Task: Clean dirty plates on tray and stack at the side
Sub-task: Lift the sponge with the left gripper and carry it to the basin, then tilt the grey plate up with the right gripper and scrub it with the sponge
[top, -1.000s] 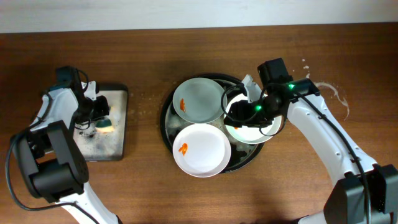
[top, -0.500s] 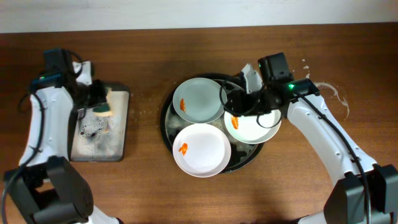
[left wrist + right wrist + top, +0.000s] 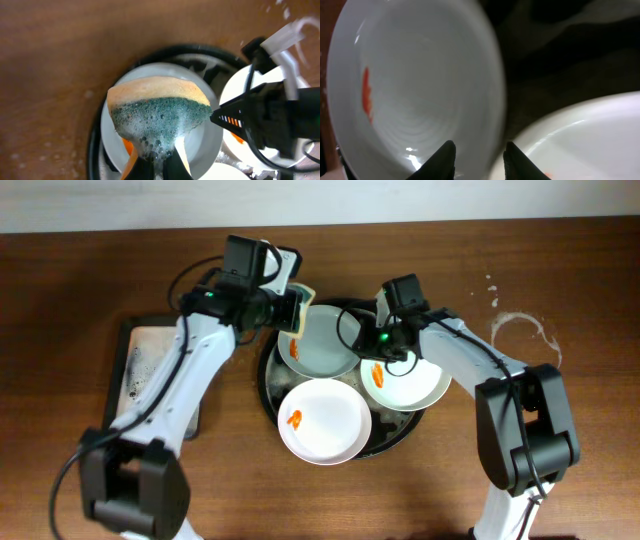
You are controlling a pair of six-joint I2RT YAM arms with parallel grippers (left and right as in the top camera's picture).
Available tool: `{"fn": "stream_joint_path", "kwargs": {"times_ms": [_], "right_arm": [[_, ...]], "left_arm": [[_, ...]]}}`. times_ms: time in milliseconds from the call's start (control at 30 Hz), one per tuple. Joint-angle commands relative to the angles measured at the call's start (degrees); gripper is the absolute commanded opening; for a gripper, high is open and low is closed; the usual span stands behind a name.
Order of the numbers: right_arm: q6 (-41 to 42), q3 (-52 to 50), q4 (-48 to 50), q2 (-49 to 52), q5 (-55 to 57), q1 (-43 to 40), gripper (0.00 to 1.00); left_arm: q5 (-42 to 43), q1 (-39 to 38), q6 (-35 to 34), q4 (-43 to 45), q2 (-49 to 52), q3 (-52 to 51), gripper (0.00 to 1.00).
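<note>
Brown bench [image 3: 560, 480], wall [image 3: 320, 200] at 12 o'clock. My left end effector [image 3: 157, 166] pinches sponge [image 3: 160, 112], right end effector [image 3: 479, 157] parted; plates [image 3: 325, 420] mostly hide tray [image 3: 266, 375].

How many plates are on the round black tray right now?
3. A grey-blue plate sits at the back of the tray, a white plate at its front, and a second white plate on the side nearer the ring stain. None looks hidden.

Foamy sponge [image 3: 160, 112]; soapy sponge tray [image 3: 140, 352] on table [image 3: 100, 260]
</note>
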Motion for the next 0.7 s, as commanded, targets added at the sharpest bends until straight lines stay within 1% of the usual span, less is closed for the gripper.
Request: {"fn": "stream_joint_path", "kwargs": {"times_ms": [0,67,233,267,333,500,667], "right_arm": [[0.6,0.7,1.4,0.5,-0.6,1.5,0.30],[2.3,0.6,1.4,0.9,2.4,2.1,0.24],[3.1,0.6,1.4,1.0,5.7,2.3,0.15],[3.1,0.6,1.5,1.1,5.8,2.3,0.08],[4.0,0.6,1.4,1.4,7.1,2.3,0.04],[4.4,0.6,1.5,1.5,8.4,2.2,0.04],[4.3,0.7,1.7,1.5,8.4,2.2,0.04]], "left_arm": [[1.7,-0.9,-0.8,0.0,5.7,0.8,0.00],[1.7,-1.3,-0.8,0.0,8.0,0.8,0.00],[1.7,-1.7,-0.8,0.2,11.1,0.8,0.00],[1.7,-2.1,-0.8,0.2,11.4,0.8,0.00],[1.7,-3.1,-0.8,0.3,12.4,0.8,0.00],[1.7,-3.6,-8.2,0.4,16.9,0.8,0.00],[1.6,-3.6,-8.3,0.4,18.3,0.8,0.00]]}}
